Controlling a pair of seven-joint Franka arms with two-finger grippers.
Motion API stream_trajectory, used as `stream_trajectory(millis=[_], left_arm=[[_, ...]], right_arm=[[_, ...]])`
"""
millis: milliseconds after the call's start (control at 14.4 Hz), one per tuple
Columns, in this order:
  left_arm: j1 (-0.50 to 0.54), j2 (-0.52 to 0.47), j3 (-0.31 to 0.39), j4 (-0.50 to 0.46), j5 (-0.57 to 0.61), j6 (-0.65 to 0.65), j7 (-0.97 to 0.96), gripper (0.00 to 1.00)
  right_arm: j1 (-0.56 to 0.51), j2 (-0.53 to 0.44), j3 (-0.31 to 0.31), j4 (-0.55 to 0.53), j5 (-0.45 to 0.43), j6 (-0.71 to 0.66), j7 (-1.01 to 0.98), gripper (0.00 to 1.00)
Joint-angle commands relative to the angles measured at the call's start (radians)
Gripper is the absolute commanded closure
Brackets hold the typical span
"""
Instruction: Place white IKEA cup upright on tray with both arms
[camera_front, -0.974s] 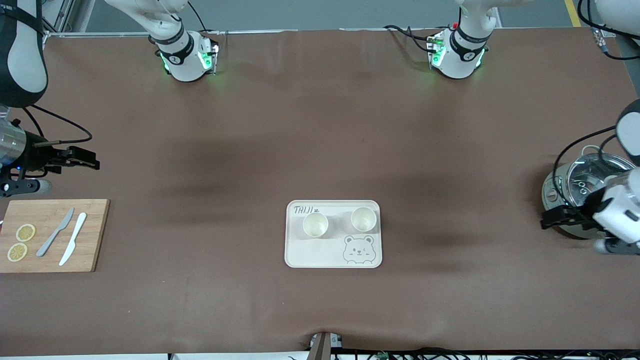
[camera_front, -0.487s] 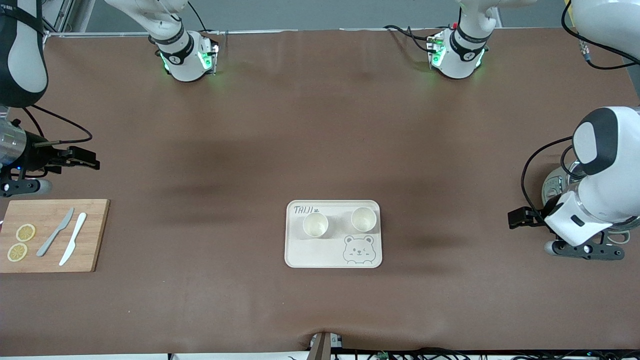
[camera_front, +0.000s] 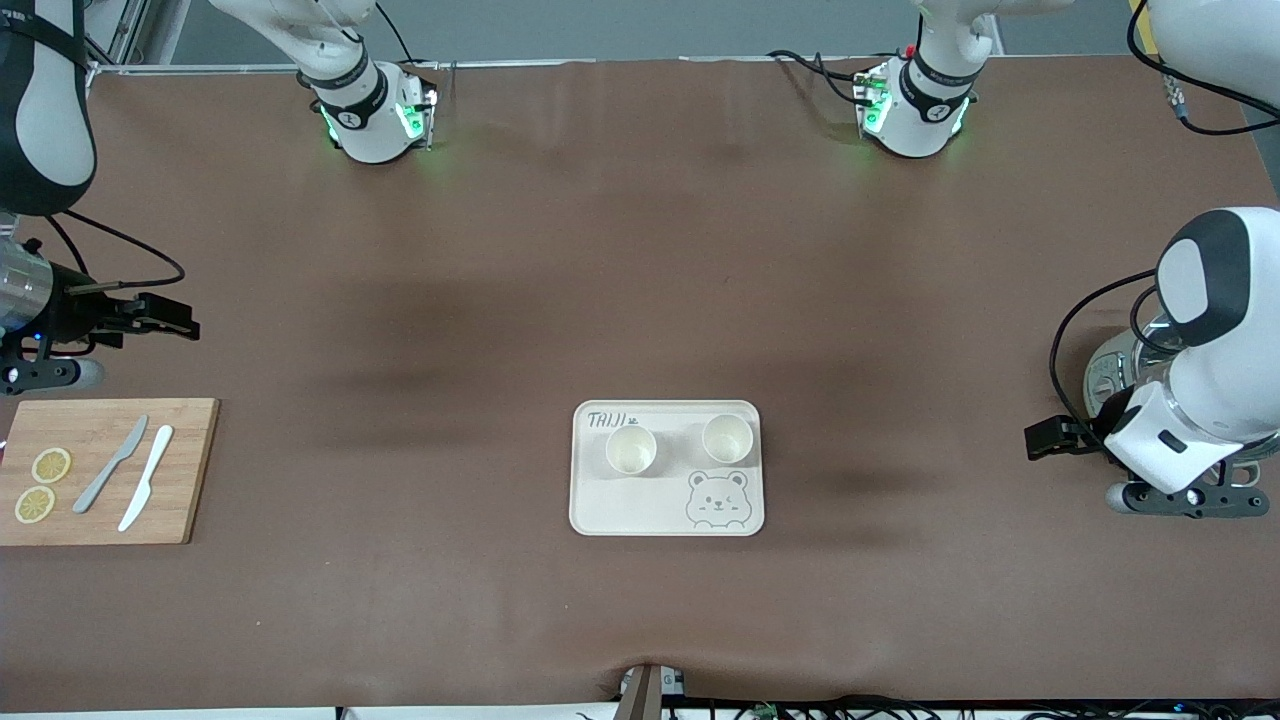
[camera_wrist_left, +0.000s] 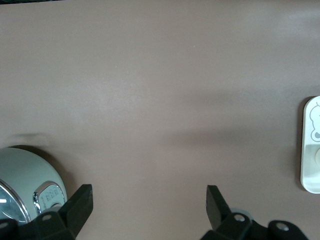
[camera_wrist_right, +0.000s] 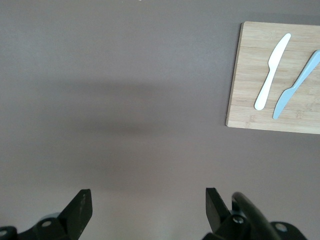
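Observation:
The cream tray (camera_front: 620, 510) with "TAIJI" lettering and a bear face lies mid-table. Two white cups stand upright on it: one (camera_front: 631, 449) toward the right arm's end, one (camera_front: 727, 437) toward the left arm's end. An edge of the tray (camera_wrist_left: 309, 150) shows in the left wrist view. My left gripper (camera_front: 1045, 440) is open and empty over bare mat at the left arm's end of the table, also seen in its wrist view (camera_wrist_left: 149, 202). My right gripper (camera_front: 165, 318) is open and empty over bare mat at the right arm's end, also seen in its wrist view (camera_wrist_right: 148, 206).
A wooden cutting board (camera_front: 180, 470) with a grey knife (camera_front: 110, 465), a white knife (camera_front: 146, 477) and two lemon slices (camera_front: 51, 465) lies below the right gripper. A glass-lidded pot (camera_front: 1110, 370) sits under the left arm, showing in the left wrist view (camera_wrist_left: 25, 175).
My left arm has swung over the pot, its gripper shifting toward the tray and then slightly back. The right arm, tray and cups have not moved.

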Motion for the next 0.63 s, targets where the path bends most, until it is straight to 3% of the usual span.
stream_trajectory(millis=[0, 557], left_arm=[[-0.006, -0.011, -0.004, -0.002, 0.017, -0.008, -0.026, 0.0], [-0.029, -0.015, 0.037, -0.002, 0.022, -0.008, -0.021, 0.0]], right_arm=[[-0.016, -0.045, 0.015, 0.005, 0.002, -0.009, -0.006, 0.0], [-0.021, -0.22, 0.017, 0.001, 0.054, -0.133, 0.035, 0.0]])
